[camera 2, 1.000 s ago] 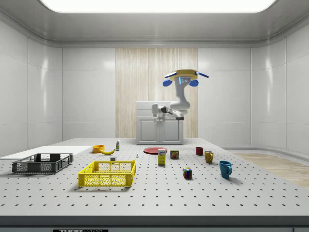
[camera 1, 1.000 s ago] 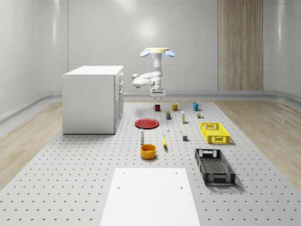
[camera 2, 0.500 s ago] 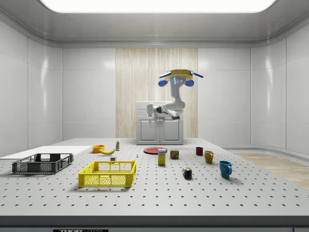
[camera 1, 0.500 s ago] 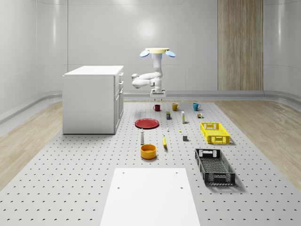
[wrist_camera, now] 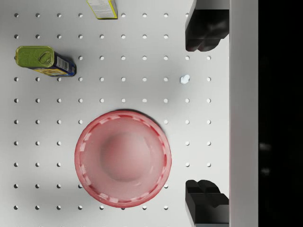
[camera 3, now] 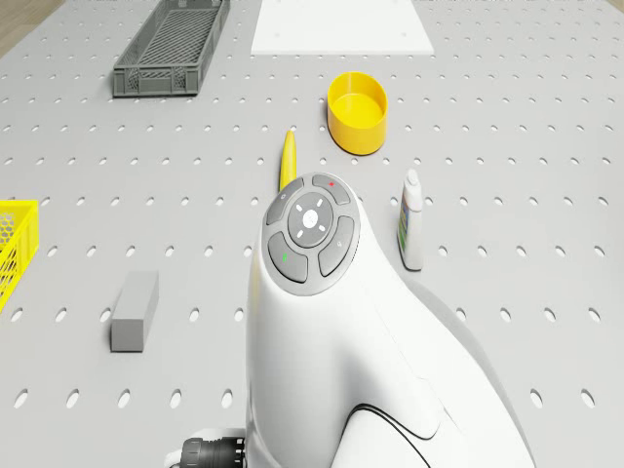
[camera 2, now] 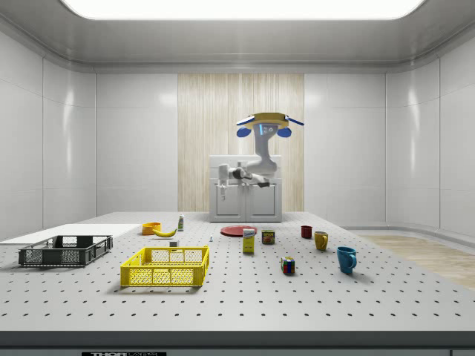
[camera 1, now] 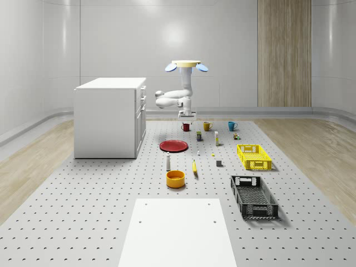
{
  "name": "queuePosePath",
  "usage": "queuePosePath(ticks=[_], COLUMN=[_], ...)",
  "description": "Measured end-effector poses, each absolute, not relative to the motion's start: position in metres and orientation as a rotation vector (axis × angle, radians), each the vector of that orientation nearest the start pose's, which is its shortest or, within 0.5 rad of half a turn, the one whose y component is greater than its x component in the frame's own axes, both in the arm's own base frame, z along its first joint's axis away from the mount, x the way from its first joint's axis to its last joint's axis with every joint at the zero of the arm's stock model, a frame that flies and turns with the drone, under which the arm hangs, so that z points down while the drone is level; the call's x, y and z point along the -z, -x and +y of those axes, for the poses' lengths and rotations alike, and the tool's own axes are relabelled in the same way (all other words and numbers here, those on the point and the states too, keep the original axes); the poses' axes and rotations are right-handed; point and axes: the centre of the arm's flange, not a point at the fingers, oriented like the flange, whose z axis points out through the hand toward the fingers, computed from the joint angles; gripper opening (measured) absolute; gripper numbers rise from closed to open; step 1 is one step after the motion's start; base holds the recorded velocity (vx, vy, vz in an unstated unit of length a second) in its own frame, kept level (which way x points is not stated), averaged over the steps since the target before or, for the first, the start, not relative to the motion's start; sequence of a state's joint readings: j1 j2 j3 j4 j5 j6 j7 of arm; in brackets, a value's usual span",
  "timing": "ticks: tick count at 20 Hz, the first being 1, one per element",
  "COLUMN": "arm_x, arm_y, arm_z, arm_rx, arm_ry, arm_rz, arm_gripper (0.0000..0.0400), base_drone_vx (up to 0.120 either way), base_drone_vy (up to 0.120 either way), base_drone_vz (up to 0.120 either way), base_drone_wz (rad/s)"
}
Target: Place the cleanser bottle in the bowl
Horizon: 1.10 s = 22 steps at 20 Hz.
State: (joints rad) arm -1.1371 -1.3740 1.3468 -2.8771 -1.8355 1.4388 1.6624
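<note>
A: Whole-scene view first. Where does the drone (camera 1: 186,65) sit?

B: It hovers in the air over the far part of the perforated bench (camera 1: 83,211), above the red plate (camera 1: 173,146) and the row of mugs. The arm folds below it and the gripper (camera 1: 186,114) hangs over the bench near the red plate, holding nothing.

A: And the task's things?

B: The cleanser bottle (camera 1: 168,162) stands upright on the bench, just behind the orange bowl (camera 1: 175,178) and apart from it. A banana (camera 1: 194,167) lies near the bowl on the whole-scene view's right.

A: Side view?

B: The drone (camera 2: 264,121) hovers in front of the white cabinet (camera 2: 245,199), well above the bench. The cleanser bottle (camera 2: 180,222) stands between the bowl (camera 2: 151,228) and the red plate (camera 2: 239,231), with the banana (camera 2: 165,233) in front of it.

A: Drone view?

B: The arm's white link (camera 3: 336,331) is in the foreground. Past it the cleanser bottle (camera 3: 412,220) stands upright, near the bowl (camera 3: 357,112) but not touching; the banana (camera 3: 287,161) lies beside them, and a grey block (camera 3: 135,310) sits well apart.

A: Wrist view?

B: The gripper (wrist_camera: 206,115) looks straight down at the red plate (wrist_camera: 123,159). The jaws stand wide apart with nothing between them. A tin can (wrist_camera: 44,61) stands upright nearby.
</note>
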Motion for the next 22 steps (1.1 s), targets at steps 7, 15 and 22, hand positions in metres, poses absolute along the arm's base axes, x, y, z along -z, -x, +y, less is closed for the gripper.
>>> queuePosePath(ticks=[7, 15, 22], arm_x=[-0.4907, -0.4907, -0.4907], arm_y=[-0.3068, -0.3068, -0.3068], arm_z=[-0.0001, 0.0, 0.0], arm_rx=[-0.785, -0.785, -0.785], arm_ry=[-0.001, -0.001, -0.001], arm_rz=[-0.002, -0.002, -0.002], arm_gripper=[0.04, 0.04, 0.04], base_drone_vx=[0.12, 0.12, 0.12], base_drone_vy=[0.0, -0.045, -0.029], base_drone_vz=[0.0, 0.0, 0.0], base_drone_wz=[0.0, 0.0, 0.0])
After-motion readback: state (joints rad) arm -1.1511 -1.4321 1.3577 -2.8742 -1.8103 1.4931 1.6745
